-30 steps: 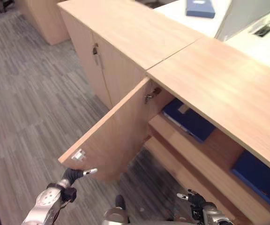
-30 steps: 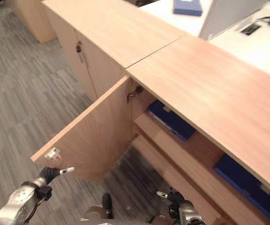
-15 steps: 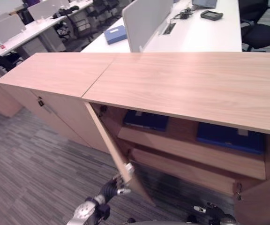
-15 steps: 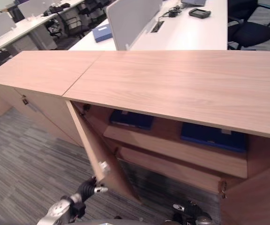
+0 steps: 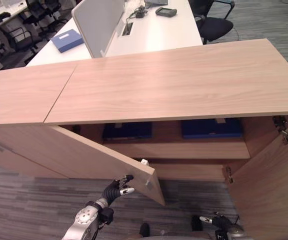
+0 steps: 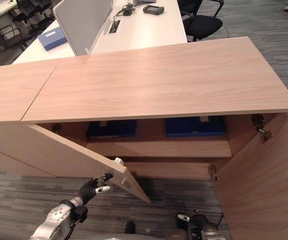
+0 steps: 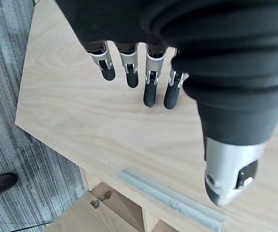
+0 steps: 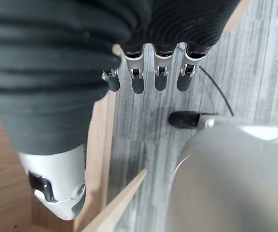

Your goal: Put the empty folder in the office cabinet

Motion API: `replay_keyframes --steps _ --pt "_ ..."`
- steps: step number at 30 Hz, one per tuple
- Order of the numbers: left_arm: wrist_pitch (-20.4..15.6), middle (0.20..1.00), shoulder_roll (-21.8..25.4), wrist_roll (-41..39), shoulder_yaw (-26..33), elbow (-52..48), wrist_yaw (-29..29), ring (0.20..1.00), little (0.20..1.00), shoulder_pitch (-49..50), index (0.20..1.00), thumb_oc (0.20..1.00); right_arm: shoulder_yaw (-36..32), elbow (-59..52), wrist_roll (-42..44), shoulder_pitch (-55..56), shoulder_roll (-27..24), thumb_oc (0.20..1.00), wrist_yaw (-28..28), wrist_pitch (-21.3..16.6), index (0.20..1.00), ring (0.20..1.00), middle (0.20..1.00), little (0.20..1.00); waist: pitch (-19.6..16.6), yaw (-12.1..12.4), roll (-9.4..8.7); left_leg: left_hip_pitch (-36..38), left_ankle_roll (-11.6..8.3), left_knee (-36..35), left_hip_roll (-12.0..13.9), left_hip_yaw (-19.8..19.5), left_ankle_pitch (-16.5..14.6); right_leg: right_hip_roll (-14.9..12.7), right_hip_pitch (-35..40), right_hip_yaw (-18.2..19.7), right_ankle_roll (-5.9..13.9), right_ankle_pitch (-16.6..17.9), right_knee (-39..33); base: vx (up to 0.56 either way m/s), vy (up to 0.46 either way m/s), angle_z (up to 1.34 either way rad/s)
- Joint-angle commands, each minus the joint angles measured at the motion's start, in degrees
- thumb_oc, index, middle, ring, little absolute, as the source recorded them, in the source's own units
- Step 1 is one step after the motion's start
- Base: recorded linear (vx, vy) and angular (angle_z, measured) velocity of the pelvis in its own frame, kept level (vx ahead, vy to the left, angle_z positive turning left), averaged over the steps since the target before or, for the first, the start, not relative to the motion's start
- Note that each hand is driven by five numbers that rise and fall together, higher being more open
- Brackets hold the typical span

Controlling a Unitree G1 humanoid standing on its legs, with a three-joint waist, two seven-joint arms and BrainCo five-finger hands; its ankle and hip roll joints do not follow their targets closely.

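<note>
Nearest, the left robot hand (image 5: pixel 118 187) hangs just off the free edge of the cabinet's left door (image 5: pixel 84 160), its fingers (image 7: pixel 149 84) relaxed and nearly straight, holding nothing; whether the tips touch the wood I cannot tell. The right robot hand (image 5: pixel 215 220) sits low near the floor (image 5: pixel 29 200), beside the right door (image 5: pixel 276 190), fingers (image 8: pixel 160 75) also loose and empty. The right door stands swung wide, the left only partly open. Inside the office cabinet (image 5: pixel 184 85), two blue folders lie flat on the upper shelf (image 5: pixel 184 149): one folder on the left (image 5: pixel 126 131), another on the right (image 5: pixel 211 128), well apart. Beyond the cabinet top, a white bench (image 5: pixel 149 32) carries a grey divider panel (image 5: pixel 98 22), a blue box (image 5: pixel 67 40) and a dark device (image 5: pixel 165 11).
</note>
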Motion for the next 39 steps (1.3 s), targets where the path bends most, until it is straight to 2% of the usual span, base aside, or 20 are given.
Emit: replay_keyframes --steps 1,7,13,20,29,33,36,38,39 --pt "-3.85 1.000 0.00 2.85 3.43 2.07 2.74 1.000 1.000 -6.05 1.000 1.000 2.24 -0.22 -1.29 -1.08 0.92 1.000 0.84 -0.59 1.000 1.000 1.000 1.000 -1.35 -0.81 -3.73 0.95 -1.78 0.51 1.02 1.22 -2.45 0.66 5.00 -1.90 1.78 -6.24 0.49 0.06 0.040 -0.21" --pt "-4.66 1.000 -1.40 4.57 5.89 11.17 8.03 1.000 1.000 -14.56 1.000 1.000 2.29 -0.57 -1.31 1.80 2.09 1.000 0.96 -0.18 1.000 1.000 1.000 1.000 -3.70 -3.48 -5.72 2.86 -1.32 0.18 1.04 4.11 -3.73 0.16 5.23 -0.26 2.37 -5.80 0.87 0.05 0.045 -0.19" --pt "-5.23 1.000 -0.73 3.47 7.14 15.37 10.35 1.000 1.000 -20.79 1.000 1.000 2.03 0.06 -1.15 3.29 2.54 1.000 1.21 0.05 1.000 1.000 1.000 1.000 -5.13 -5.23 -6.85 4.02 -0.88 0.18 0.89 6.41 -4.75 -0.25 4.65 1.46 3.10 -5.22 1.34 0.04 0.038 -0.22" --pt "-5.48 1.000 0.89 3.70 7.07 19.57 11.24 1.000 1.000 -26.19 1.000 1.000 1.91 0.54 -1.33 4.73 2.63 1.000 1.65 0.23 1.000 1.000 1.000 1.000 -6.04 -7.19 -7.49 5.24 -0.45 0.18 0.50 8.52 -5.62 -0.48 4.10 3.32 3.92 -4.55 1.70 0.03 0.044 -0.17" --pt "-5.92 1.000 2.57 3.20 6.26 21.55 12.40 1.000 1.000 -32.62 1.000 1.000 1.50 0.94 -0.66 5.29 2.47 1.000 1.75 0.25 1.000 1.000 1.000 1.000 -6.33 -8.58 -8.03 5.96 0.25 0.18 -0.25 9.46 -6.31 -1.13 3.14 4.68 5.04 -3.99 2.93 0.01 0.045 -0.08" --pt "-6.08 1.000 1.23 3.83 5.16 19.51 12.10 1.000 1.000 -31.65 1.000 1.000 0.64 1.26 0.56 5.05 2.84 1.000 1.94 0.37 1.000 1.000 1.000 1.000 -6.21 -8.31 -8.28 5.92 0.72 0.20 -0.77 9.20 -6.56 -1.79 2.92 4.27 5.54 -3.86 3.56 -0.03 0.053 0.00" --pt "-5.55 1.000 -3.28 1.36 5.78 13.46 10.52 1.000 1.000 -22.93 1.000 1.000 -1.99 1.87 2.25 4.21 3.30 1.000 1.33 0.33 1.000 1.000 1.000 1.000 -5.19 -7.12 -8.58 5.47 1.12 0.43 -1.17 9.04 -6.74 -2.45 2.30 3.04 5.78 -3.47 4.45 -0.08 0.031 0.01" --pt "-5.30 1.000 -3.84 0.76 5.97 12.45 10.13 1.000 1.000 -21.07 1.000 1.000 -2.53 1.88 2.36 3.62 3.35 1.000 1.03 0.42 1.000 1.000 1.000 1.000 -4.31 -6.56 -8.43 5.22 1.27 0.56 -0.96 9.45 -6.68 -2.28 1.01 2.33 6.00 -3.08 5.76 -0.11 -0.013 -0.04" --pt "-5.05 1.000 -4.05 0.29 6.07 11.50 9.70 1.000 1.000 -19.25 1.000 1.000 -3.13 1.53 2.66 3.17 3.34 1.000 0.73 0.33 1.000 1.000 1.000 1.000 -3.28 -6.01 -8.26 4.73 1.45 0.78 -0.78 10.00 -6.55 -2.07 -0.07 0.66 6.09 -2.89 7.18 -0.19 -0.039 -0.10"
